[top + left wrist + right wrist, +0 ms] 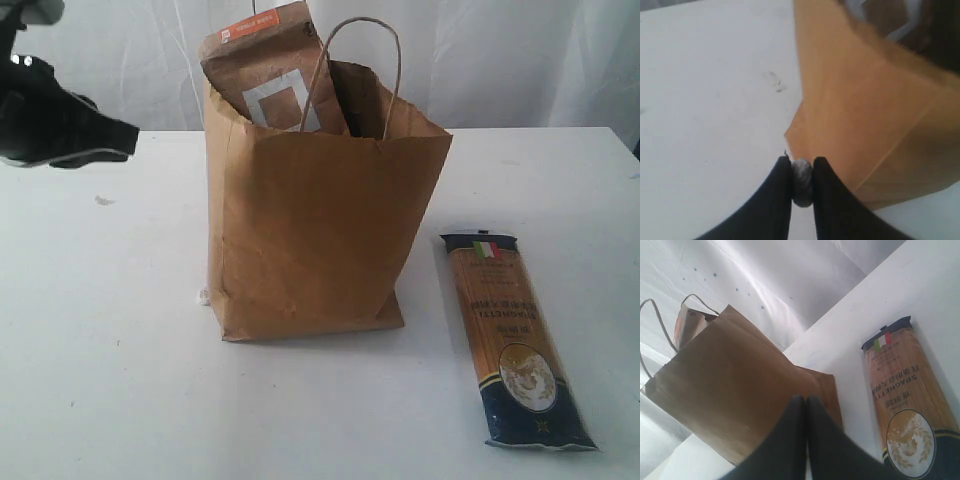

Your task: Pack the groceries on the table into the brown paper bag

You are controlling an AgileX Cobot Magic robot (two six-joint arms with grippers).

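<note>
Beside brown paper bag point(320, 240): long pasta pack point(510, 340) | left pincer point(801, 164) narrow | right pincer point(803, 401) closed

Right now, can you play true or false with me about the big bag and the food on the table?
1. The brown paper bag stands upright on the table. True.
2. The long pasta pack is inside the bag. False: it lies flat on the table beside the bag.
3. The brown pouch with the orange label pokes out of the top of the bag. True.
4. The right gripper is holding the pasta pack. False: its fingers are pressed together with nothing between them, and it is not touching the pack.
</note>
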